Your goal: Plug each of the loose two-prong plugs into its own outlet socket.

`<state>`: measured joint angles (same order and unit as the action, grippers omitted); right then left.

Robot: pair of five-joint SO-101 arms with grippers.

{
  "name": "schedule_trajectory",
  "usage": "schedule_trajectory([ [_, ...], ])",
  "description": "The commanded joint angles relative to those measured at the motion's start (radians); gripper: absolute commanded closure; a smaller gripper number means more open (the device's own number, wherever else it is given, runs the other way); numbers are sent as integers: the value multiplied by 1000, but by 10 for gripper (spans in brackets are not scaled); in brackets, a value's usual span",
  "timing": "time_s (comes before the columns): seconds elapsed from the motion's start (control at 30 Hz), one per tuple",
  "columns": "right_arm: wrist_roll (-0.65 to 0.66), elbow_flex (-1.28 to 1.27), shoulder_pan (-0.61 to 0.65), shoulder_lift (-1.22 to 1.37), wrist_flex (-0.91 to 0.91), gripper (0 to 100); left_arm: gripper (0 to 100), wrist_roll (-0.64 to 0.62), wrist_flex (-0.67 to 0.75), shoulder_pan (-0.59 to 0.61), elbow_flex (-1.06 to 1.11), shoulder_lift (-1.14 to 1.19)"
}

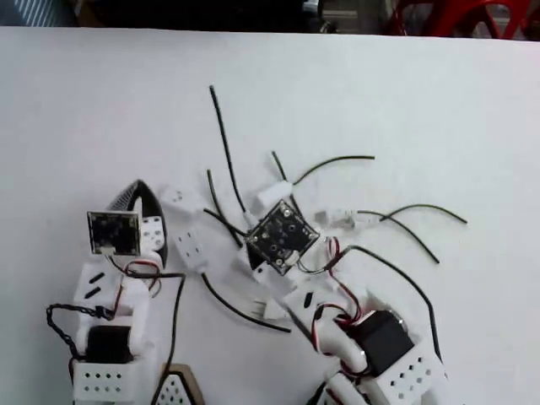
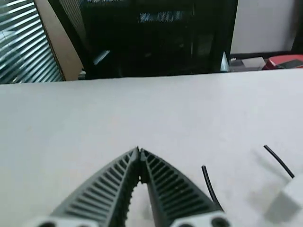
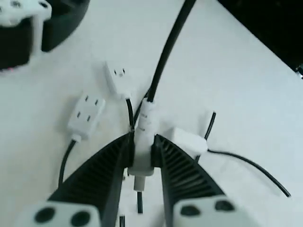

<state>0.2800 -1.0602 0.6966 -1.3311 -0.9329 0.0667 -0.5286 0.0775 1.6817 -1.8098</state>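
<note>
Two arms stand at the near edge of a white desk (image 1: 405, 101); the contents are listed view by view.

High view.
- The left arm (image 1: 110, 295) is at the near left, and the right arm (image 1: 375, 337) extends from the near right to the clutter at mid-desk.
- A single socket (image 1: 177, 197) and a double socket (image 1: 190, 249) lie flat just beside the left arm with their slots facing up, probably so that a plug can come down into them.
- The first loose plug (image 1: 274, 192) and the second loose plug (image 1: 337, 218) lie on their sides beyond the right arm, each with its cable trailing off to the right.

Left wrist view.
- The left tool (image 2: 139, 152) has its tips pressed together with nothing between them, above bare desk.
- A black lead end (image 2: 208, 184) lies near it.

Right wrist view.
- The right tool (image 3: 142, 139) is clamped on the held plug (image 3: 146, 116), pinching its sides at mid-body, which would likely keep it from twisting.
- The plug's long axis runs along the fingers.
- Its lead (image 3: 168, 52) leaves the end away from the wrist, and a short stub, likely the prongs, shows at the end nearer the wrist. On that reading the prongs point away from the sockets and the plug would need turning.
- The single socket (image 3: 117, 78) and the double socket (image 3: 86, 113) lie ahead of the plug, apart from it.
- A white block (image 3: 187, 139) sits just beside one finger.
</note>
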Motion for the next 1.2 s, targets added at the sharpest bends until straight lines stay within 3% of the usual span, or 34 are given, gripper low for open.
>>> schedule_trajectory([
  [0.0,-104,-26,71,-2,107,981,972,-29,94,-24,-14,-8],
  [0.2,-212,-170,159,-2,240,981,972,-81,60,-110,-83,-8],
  [0.4,-210,-201,163,-2,274,981,972,-77,-117,-305,-235,-8],
  [0.57,-209,-203,166,-2,262,981,972,95,-209,-495,-255,-8],
  [0.7,-207,-204,166,-2,234,981,972,172,-230,-515,-259,-8],
  [1.0,-207,-206,160,-2,228,981,972,183,-236,-512,-259,-10],
  [1.17,-207,-218,160,1,228,981,949,253,-367,-619,-307,-10],
])
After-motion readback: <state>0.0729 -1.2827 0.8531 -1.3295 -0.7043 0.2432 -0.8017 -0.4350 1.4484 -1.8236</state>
